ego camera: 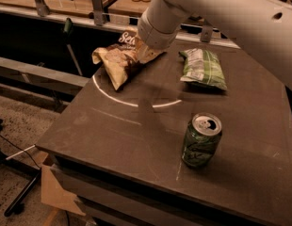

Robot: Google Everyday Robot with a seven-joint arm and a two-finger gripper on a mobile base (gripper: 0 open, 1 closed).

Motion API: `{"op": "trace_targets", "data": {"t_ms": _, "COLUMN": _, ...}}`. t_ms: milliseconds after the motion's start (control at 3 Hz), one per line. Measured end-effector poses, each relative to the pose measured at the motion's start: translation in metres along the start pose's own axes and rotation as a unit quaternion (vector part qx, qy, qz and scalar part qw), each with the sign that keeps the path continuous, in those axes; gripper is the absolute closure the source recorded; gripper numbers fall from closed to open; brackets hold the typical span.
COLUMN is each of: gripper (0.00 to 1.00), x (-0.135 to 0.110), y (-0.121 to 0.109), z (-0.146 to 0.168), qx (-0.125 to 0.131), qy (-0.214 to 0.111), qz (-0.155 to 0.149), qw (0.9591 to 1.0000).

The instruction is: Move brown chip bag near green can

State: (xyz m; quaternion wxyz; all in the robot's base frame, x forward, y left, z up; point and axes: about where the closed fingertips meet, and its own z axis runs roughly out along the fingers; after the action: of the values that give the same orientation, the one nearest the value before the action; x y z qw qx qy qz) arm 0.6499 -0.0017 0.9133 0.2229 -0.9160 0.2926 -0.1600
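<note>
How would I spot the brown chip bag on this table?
On the dark table, look to the far left corner, at the robot's pincer. The brown chip bag lies there, crinkled brown and tan with white script, unlike the green-and-white bag to its right.
</note>
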Motion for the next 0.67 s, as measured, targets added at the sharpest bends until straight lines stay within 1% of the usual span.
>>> {"op": "trace_targets", "data": {"t_ms": 333, "gripper": 0.11, "x": -0.004, "y": -0.017, "z": 0.012, "qx": 0.008, "qy": 0.004, "qz": 0.004, "qw": 1.0000}}
{"op": "trace_targets", "data": {"t_ms": 667, "gripper": 0.00, "x": -0.006, "y": -0.032, "z": 0.023, "qx": 0.016, "qy": 0.011, "qz": 0.008, "qw": 0.9998}}
